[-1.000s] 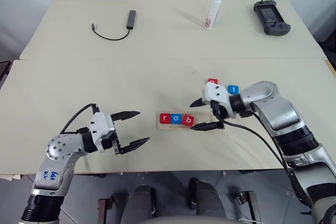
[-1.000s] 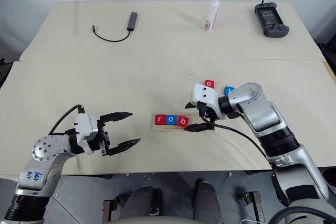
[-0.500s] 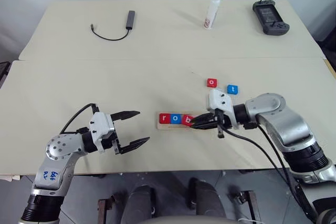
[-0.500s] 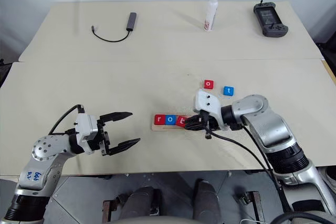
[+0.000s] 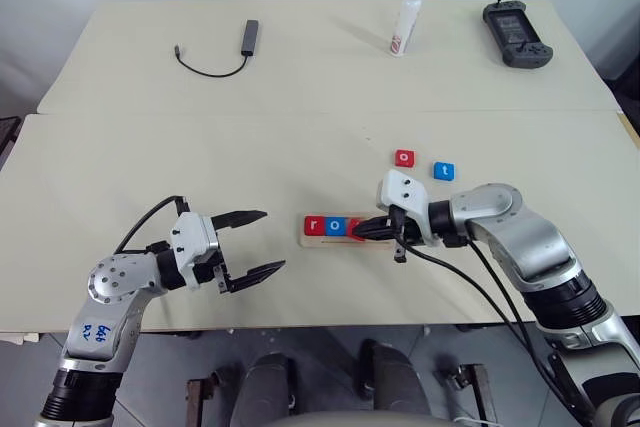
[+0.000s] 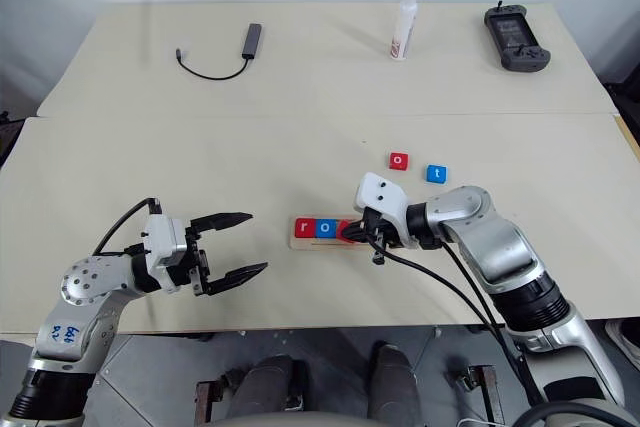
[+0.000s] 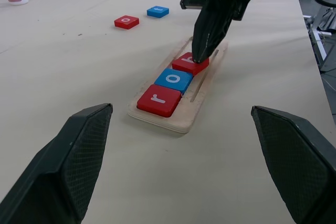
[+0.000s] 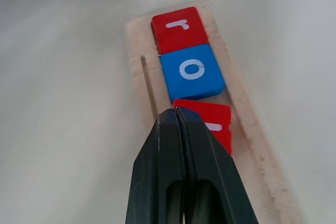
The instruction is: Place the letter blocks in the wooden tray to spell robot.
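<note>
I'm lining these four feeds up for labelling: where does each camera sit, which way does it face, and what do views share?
Left and right eye views: on the head, looking forward and down over the table; both arms show, left gripper open, right gripper shut.
Left wrist view: low beside the table, looking along its own open fingers at the wooden tray.
Right wrist view: just above the tray, its shut fingers over the red b block.
Shared: all show the tray with the r block and blue o block.

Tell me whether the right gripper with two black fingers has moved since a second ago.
Yes. The right gripper has shifted left along the pale-wood tray, from past the red b block to its top, and shut.
</note>
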Available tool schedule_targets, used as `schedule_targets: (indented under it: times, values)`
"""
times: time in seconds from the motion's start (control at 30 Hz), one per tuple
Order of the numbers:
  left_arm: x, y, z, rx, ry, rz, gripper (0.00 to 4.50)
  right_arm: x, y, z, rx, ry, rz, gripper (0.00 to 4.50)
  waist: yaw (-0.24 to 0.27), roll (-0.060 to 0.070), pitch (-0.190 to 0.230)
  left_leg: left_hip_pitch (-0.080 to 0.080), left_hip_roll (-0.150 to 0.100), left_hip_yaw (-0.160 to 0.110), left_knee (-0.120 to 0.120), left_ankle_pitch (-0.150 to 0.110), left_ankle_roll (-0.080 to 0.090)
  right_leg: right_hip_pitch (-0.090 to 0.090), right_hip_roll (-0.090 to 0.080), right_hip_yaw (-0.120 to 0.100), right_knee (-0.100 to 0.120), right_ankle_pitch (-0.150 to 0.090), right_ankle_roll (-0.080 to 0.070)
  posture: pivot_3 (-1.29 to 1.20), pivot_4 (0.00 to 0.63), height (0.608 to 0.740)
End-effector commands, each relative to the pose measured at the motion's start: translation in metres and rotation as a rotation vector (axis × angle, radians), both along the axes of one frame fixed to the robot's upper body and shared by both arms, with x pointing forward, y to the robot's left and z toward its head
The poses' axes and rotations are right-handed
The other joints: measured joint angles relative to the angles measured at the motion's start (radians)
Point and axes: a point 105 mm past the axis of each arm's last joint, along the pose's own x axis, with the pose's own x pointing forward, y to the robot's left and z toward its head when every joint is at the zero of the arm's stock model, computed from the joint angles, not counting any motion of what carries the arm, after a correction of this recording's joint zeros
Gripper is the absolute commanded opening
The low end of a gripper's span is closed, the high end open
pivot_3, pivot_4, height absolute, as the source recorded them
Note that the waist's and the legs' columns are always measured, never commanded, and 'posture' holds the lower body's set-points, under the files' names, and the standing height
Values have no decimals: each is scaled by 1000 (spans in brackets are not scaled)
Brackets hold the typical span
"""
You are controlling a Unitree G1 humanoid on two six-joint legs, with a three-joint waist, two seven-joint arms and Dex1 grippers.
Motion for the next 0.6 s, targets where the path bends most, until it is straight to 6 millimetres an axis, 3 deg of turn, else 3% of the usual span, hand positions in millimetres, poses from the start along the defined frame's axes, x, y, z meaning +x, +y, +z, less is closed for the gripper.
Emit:
schedule_targets:
  times: [0.03, 0.2, 0.37, 0.6]
  values:
    - [-1, -2, 8, -7, -34, -5, 4500, -12, 4, 10, 6, 0, 85, 35, 1, 0, 0, 0, 0, 0, 0, 0, 0, 0, 0, 0, 0, 0, 0, 0, 150, 740]
    - [-1, -2, 8, -10, -35, -4, 4500, -24, 11, 10, 8, 39, 126, 35, 0, 0, 0, 0, 0, 0, 0, 0, 0, 0, 0, 0, 0, 0, 0, 0, 150, 740]
    - [-1, -3, 8, -11, -35, -7, 4500, -16, 8, -2, -42, 33, 59, 35, 1, 0, 0, 0, 0, 0, 0, 0, 0, 0, 0, 0, 0, 0, 0, 0, 150, 740]
    - [0, -4, 8, -11, -36, -6, 4500, -5, 0, -1, -67, 0, 6, 35, 0, 0, 0, 0, 0, 0, 0, 0, 0, 0, 0, 0, 0, 0, 0, 0, 150, 740]
